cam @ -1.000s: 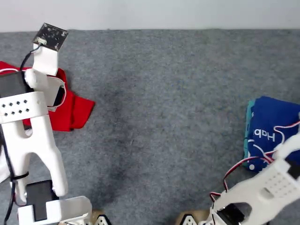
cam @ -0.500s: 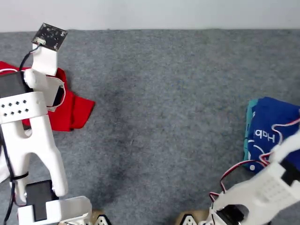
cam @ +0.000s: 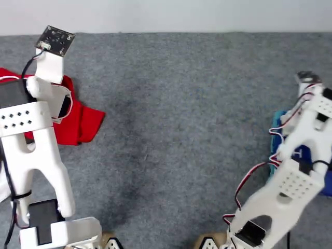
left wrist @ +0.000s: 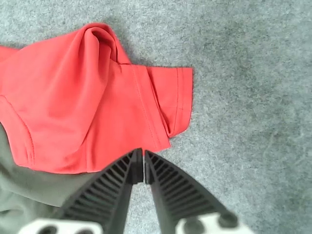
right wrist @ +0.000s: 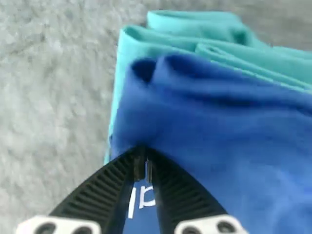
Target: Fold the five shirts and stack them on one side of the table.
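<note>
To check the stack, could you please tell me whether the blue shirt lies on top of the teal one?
Yes, the blue shirt lies over the teal shirt, whose folded edges stick out beside it.

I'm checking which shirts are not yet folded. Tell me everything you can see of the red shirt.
The red shirt looks like soft knit, unfolded and rumpled, with a raised bunch of cloth and one short sleeve, hem stitched, flat on the grey table. It lies at the table's left edge, partly under the left arm, overlapping an olive garment. The left claw, shut, is at its edge; contact unclear.
</note>
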`<state>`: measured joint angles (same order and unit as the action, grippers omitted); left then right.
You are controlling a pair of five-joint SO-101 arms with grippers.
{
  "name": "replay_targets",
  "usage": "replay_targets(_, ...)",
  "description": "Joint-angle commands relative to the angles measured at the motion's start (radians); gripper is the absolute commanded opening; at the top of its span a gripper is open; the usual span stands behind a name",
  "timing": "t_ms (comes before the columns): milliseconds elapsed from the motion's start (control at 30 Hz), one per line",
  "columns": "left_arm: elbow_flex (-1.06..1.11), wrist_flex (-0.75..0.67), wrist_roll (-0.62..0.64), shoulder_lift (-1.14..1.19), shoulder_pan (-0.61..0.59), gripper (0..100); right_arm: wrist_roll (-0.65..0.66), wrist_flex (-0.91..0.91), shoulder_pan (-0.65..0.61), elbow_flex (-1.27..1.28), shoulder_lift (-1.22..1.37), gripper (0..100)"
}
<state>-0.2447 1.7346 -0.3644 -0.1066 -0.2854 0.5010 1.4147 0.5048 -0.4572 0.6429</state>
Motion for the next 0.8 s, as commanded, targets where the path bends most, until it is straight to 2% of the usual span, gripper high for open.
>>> replay_targets(0,-0.005,0.018,-0.005,-0.049,0.000,1,-0.051,-0.018,-0.048,-0.017,-0.024,0.9)
replay_targets(400,0.021,0.018,-0.008,-0.190,-0.015,1,-0.077,0.360,-0.061,-0.020,-0.430,0.9)
replay_targets(533,0.110,0.018,-0.011,-0.210,-0.044,2,-0.077,0.381,-0.054,0.044,-0.558,0.9)
replay_targets(767,0.285,-0.023,-0.011,-0.207,-0.048,20,-0.077,0.380,-0.056,0.310,-0.842,0.9)
